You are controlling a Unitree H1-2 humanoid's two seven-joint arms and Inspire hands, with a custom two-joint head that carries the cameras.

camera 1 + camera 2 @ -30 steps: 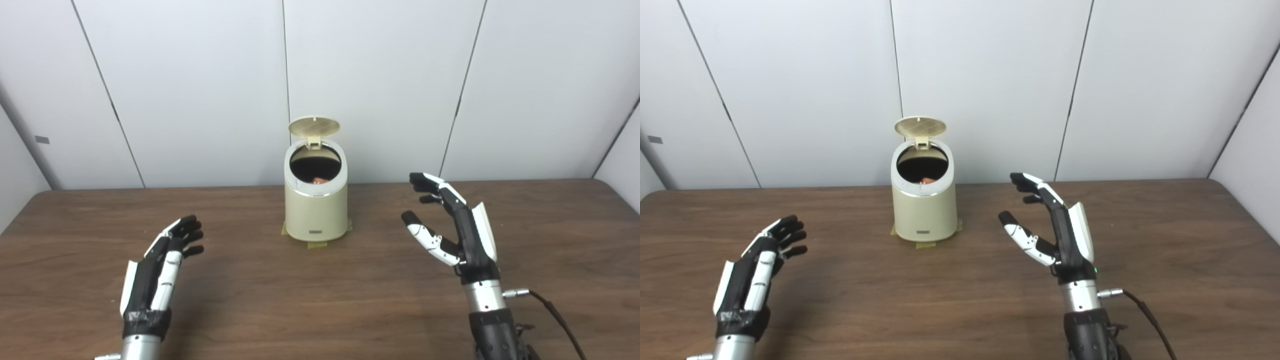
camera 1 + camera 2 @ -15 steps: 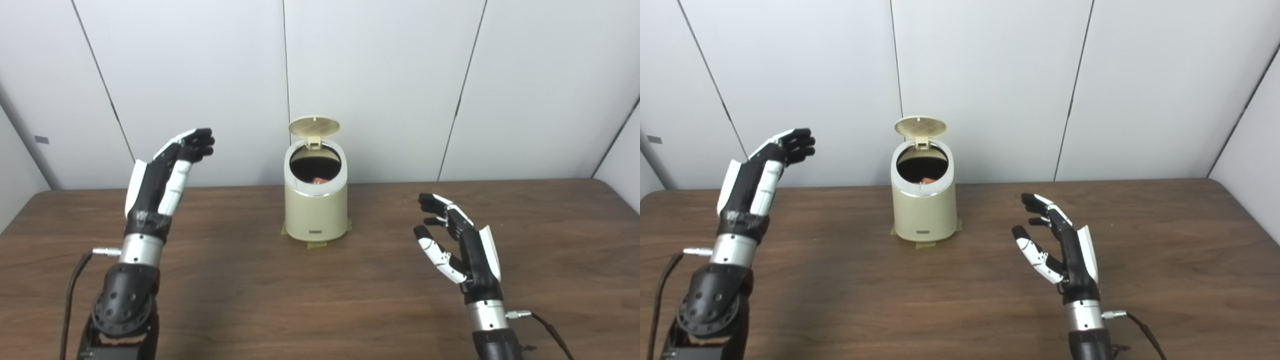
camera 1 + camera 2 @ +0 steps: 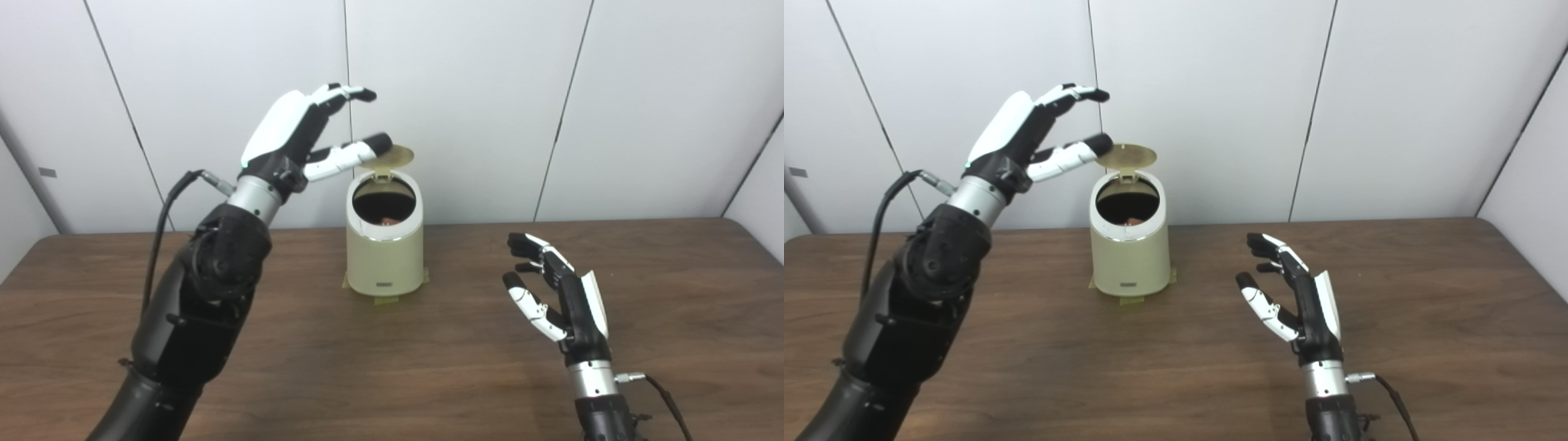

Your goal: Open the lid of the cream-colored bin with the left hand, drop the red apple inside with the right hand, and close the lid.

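Left hand (image 3: 288, 131) now raised beside upright lid (image 3: 387, 156), fingers spread, empty.

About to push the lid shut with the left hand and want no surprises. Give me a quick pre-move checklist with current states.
1. Red apple inside the cream-colored bin: ok, red shows in the opening.
2. Lid up on its hinge, nothing across the opening: ok.
3. Left hand raised beside the lid, holding nothing: ok.
4. Left hand touching the lid: cannot tell.
5. Right hand open, away from the bin: ok.
6. Bin upright on the table: ok.
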